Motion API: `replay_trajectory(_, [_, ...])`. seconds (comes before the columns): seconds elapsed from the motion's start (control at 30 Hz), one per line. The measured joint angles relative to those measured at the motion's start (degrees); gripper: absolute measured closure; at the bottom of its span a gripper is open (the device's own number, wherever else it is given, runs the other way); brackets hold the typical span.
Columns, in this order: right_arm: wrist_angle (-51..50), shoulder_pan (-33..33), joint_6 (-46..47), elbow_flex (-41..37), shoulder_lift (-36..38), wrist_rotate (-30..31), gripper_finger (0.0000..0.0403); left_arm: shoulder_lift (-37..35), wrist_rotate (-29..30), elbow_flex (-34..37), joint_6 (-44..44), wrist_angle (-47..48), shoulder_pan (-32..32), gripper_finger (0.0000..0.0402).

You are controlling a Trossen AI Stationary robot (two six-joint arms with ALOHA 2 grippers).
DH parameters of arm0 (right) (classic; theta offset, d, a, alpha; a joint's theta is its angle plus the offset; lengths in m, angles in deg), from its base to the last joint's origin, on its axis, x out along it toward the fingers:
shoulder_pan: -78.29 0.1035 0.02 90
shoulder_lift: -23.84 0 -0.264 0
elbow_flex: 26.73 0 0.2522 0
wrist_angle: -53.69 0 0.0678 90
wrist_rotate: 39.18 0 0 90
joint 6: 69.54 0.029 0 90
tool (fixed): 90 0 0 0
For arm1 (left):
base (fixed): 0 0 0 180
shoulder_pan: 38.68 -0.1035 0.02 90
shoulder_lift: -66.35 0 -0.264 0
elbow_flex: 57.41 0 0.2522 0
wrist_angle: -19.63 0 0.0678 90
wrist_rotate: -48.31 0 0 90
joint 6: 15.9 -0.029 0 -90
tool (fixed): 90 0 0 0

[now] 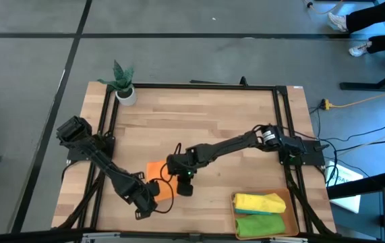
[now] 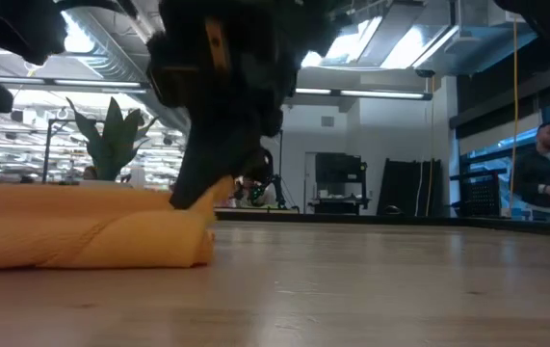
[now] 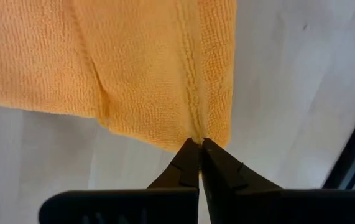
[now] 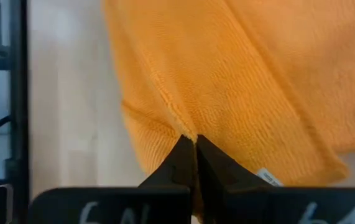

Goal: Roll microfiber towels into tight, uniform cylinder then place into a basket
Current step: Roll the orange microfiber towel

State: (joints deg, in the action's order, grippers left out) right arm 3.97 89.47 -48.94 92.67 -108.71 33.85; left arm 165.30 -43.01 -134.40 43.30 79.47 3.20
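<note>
Progress: yellow towel (image 1: 257, 201) and green towel (image 1: 259, 223) are already in the basket (image 1: 285, 197) at the counter's near right corner, lying side by side. They look bunched more than tightly rolled, hard to tell from above. Teal towel is in the basket too, between them.

Orange towel (image 1: 155, 170) is the one in work, on the counter (image 1: 205, 115) near the front edge, left of centre. The low view shows it partly rolled, a loose thick fold, not a tight cylinder yet.

Left tool (image 1: 150, 200): clenched on the orange towel's edge, pinching at the hem seam. Right tool (image 1: 183, 183): also clenched on an edge of the same towel, just beside a corner with a small white tag.

Left to do: finish rolling orange, move it to the basket. Mostly done.
</note>
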Motion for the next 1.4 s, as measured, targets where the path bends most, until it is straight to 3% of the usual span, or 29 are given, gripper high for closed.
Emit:
replay_trajectory(0.27, [1.5, -1.0, 0.1, -2.9, 0.0, 0.0, 0.0397, 0.0, 1.6, 0.0, -2.1, 1.3, -2.3, 0.0402])
replay_trajectory(0.47, [1.5, -0.5, -3.5, -2.9, 0.1, -10.8, 0.0397, -1.0, 0.1, 0.0, -3.5, 1.3, -2.5, 0.0402])
replay_trajectory(0.73, [-1.2, 1.8, -7.2, 1.6, 0.3, -14.2, 0.0397, -7.0, -0.9, 0.0, -4.4, 0.8, -0.4, 0.0402])
replay_trajectory(1.13, [0.1, 4.1, -7.6, 2.1, 0.3, -25.2, 0.0397, -6.6, -10.9, -0.2, -16.5, -5.7, -4.0, 0.0401])
replay_trajectory(1.4, [4.8, 4.1, -3.6, -1.4, 0.1, -26.4, 0.0397, -3.7, -12.7, -0.1, -17.8, -5.1, -6.6, 0.0401])
